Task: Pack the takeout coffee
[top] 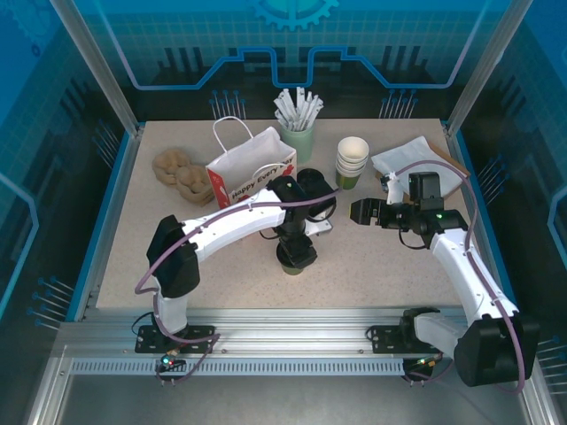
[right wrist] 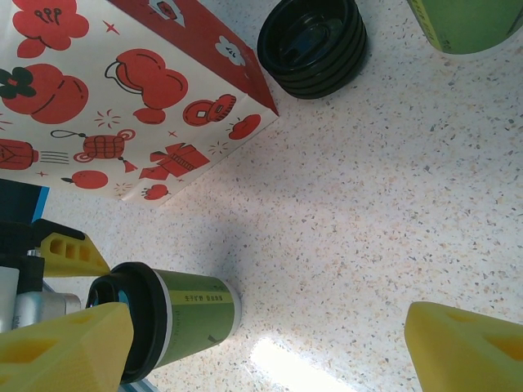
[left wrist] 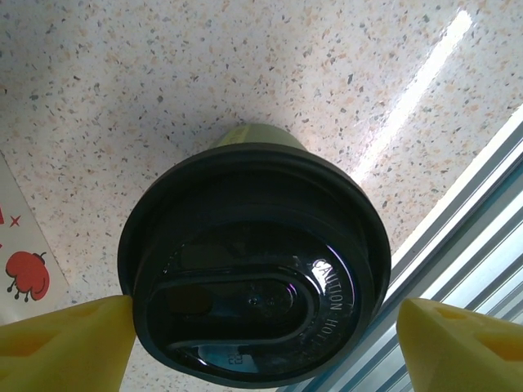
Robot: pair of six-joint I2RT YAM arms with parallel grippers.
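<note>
The takeout coffee is a small olive-green cup with a black lid, standing upright on the table in front of the paper bag. My left gripper hangs right above it, open. In the left wrist view the black lid lies between the yellow fingertips; the left one is at the rim and the right one stands clear. My right gripper is open over bare table to the cup's right. The right wrist view has the cup at lower left, beside my open right gripper.
A white bag with red prints stands open behind the cup. A stack of black lids and stacked lidless cups sit behind it to the right. A mug of straws, napkins and a brown lump line the back.
</note>
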